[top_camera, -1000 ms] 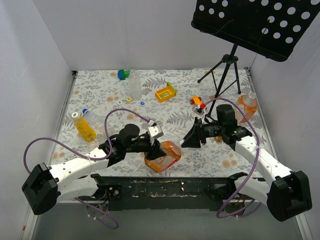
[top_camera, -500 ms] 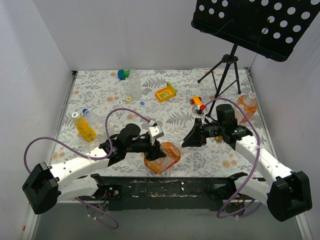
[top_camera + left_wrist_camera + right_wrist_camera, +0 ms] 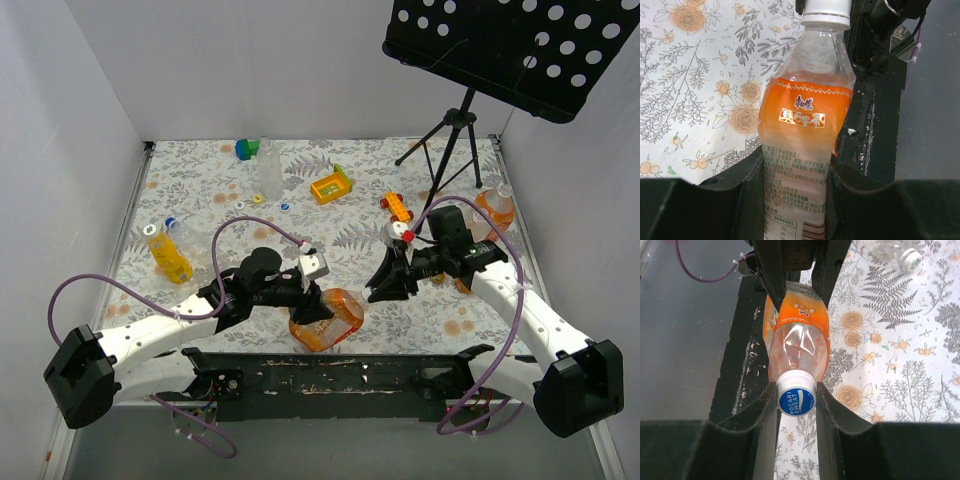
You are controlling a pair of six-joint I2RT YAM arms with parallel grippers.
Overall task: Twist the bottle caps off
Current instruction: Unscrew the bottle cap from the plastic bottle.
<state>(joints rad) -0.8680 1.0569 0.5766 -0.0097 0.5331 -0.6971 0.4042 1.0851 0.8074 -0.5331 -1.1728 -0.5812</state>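
**Two hands on one bottle**

Right at the near edge of the counter, the left hand holds a bottle by its lower half. Its two fingers squeeze the sides. The bottle has an orange band and lies tipped on its side, with its neck pointing to the right.

The right hand is shut on the cap of that bottle. One finger presses each side of the cap. The cap is white with a blue top and sits on the neck.

Farther back on the left lies a yellow bottle, with a clear bottle just beside it. On the right, near the wall, stands an orange bottle. A toy car sits between that bottle and the middle.

Past these there are loose caps near a tall bottle, which stands upright. A yellow tray is to the right of it. A green and blue block sits at the far edge. A black stand is in the far right corner.
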